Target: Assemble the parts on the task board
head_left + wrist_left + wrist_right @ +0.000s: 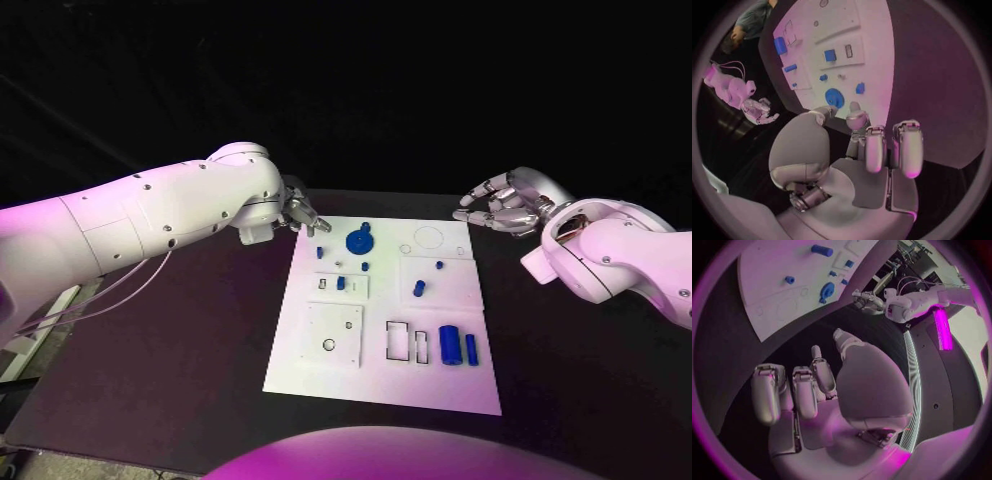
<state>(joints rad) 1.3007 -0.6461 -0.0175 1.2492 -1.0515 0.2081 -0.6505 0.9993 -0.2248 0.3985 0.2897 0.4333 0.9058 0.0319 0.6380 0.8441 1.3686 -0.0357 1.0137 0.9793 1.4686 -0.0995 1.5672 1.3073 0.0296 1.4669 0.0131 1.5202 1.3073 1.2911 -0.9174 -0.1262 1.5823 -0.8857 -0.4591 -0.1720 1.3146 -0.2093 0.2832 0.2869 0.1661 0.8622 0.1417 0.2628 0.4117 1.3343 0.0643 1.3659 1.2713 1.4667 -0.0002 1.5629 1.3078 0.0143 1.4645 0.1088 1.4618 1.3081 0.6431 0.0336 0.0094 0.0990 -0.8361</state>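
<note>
The white task board [378, 385] lies in the middle of the black table. On its far part sits a round blue disc [361, 239] with several small blue parts near it, such as a peg [418, 288]. Two blue cylinders [450, 346] lie side by side at the near right. My left hand [299, 212] hovers at the board's far left corner, fingers apart, holding nothing. My right hand [500, 210] hangs beyond the far right corner, fingers loosely bent and empty. The left wrist view shows the left hand [873, 150] beside the disc [834, 96]. The right wrist view shows the right hand [817, 390] off the board [773, 280].
Rectangular recesses [407, 341] and a square plate with a hole [333, 335] mark the board's near half. Bare black table [173, 360] spreads to both sides of the board. A thin cable [108, 290] hangs under my left arm.
</note>
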